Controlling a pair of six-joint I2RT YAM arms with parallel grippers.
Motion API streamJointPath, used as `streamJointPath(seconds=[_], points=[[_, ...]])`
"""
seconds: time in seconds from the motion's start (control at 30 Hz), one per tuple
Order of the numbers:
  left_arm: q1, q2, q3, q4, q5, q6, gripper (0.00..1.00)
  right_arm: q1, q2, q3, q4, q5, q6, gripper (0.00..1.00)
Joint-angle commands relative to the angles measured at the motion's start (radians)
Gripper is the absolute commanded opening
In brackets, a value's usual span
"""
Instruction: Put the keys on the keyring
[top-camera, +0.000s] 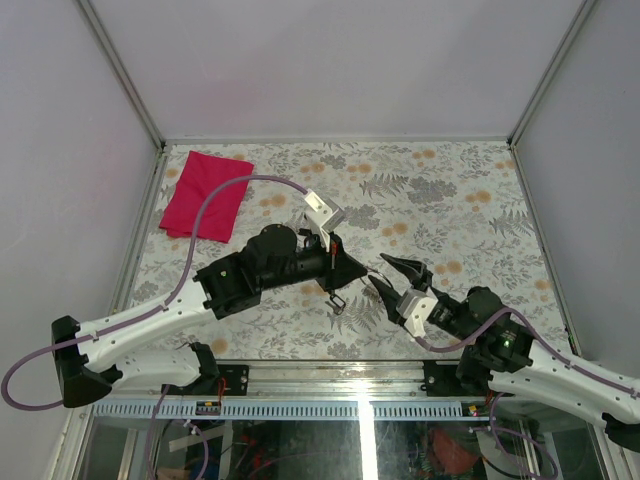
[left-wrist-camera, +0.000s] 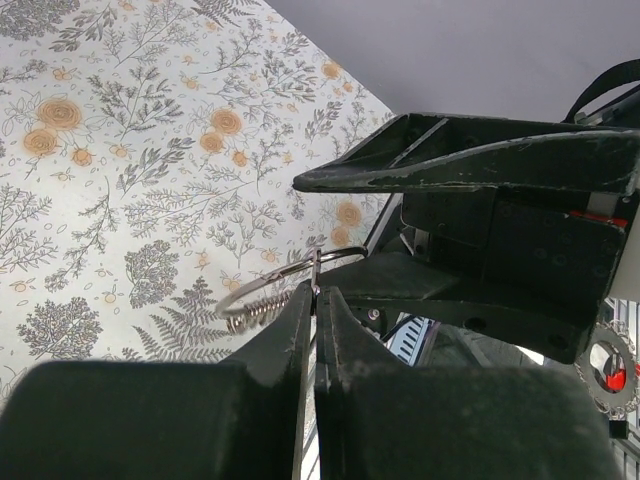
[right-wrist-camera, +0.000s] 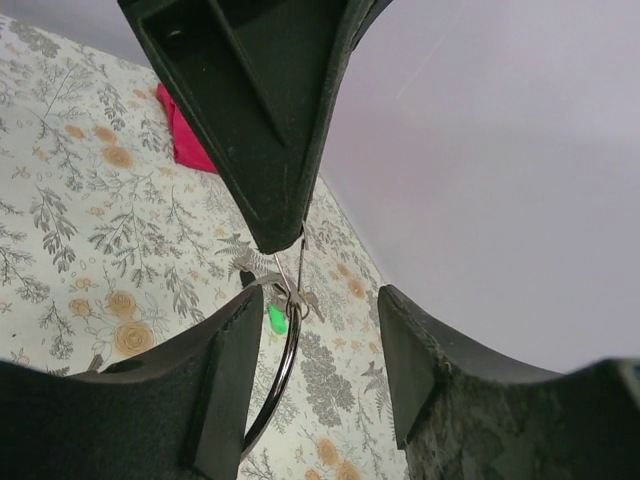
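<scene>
Your left gripper (left-wrist-camera: 315, 292) pinches the keyring (left-wrist-camera: 255, 311) shut.
Your right gripper (right-wrist-camera: 320, 305) hangs near it, jaws partly apart, holding nothing.

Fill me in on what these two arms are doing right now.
The left gripper is shut on the keyring, holding it up off the table so the ring sticks out toward the right gripper. The right gripper faces it close by, with its jaws open and nothing in them. A small green piece lies on the table beyond the ring. What is threaded on the ring is too small to tell.
</scene>
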Motion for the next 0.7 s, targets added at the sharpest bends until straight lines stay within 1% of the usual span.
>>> streamJointPath(seconds=[0.0, 0.2, 0.33, 0.37, 0.67], points=[[0.012, -0.018, 0.009, 0.088, 0.027, -0.012, 0.00, 0.007, -0.019, 0.030, 0.072, -0.016, 0.030, 0.54], [0.018, -0.017, 0.014, 0.081, 0.037, -0.014, 0.00, 0.008, -0.030, 0.073, -0.011, -0.035, 0.056, 0.52], [0.020, -0.019, 0.017, 0.079, 0.043, -0.015, 0.00, 0.006, -0.037, 0.096, -0.063, -0.064, 0.043, 0.40], [0.021, -0.019, 0.017, 0.081, 0.047, -0.016, 0.00, 0.007, -0.038, 0.100, -0.071, -0.071, 0.036, 0.39], [0.020, -0.015, 0.020, 0.085, 0.067, -0.018, 0.00, 0.007, -0.007, 0.113, -0.092, -0.110, -0.037, 0.36]])
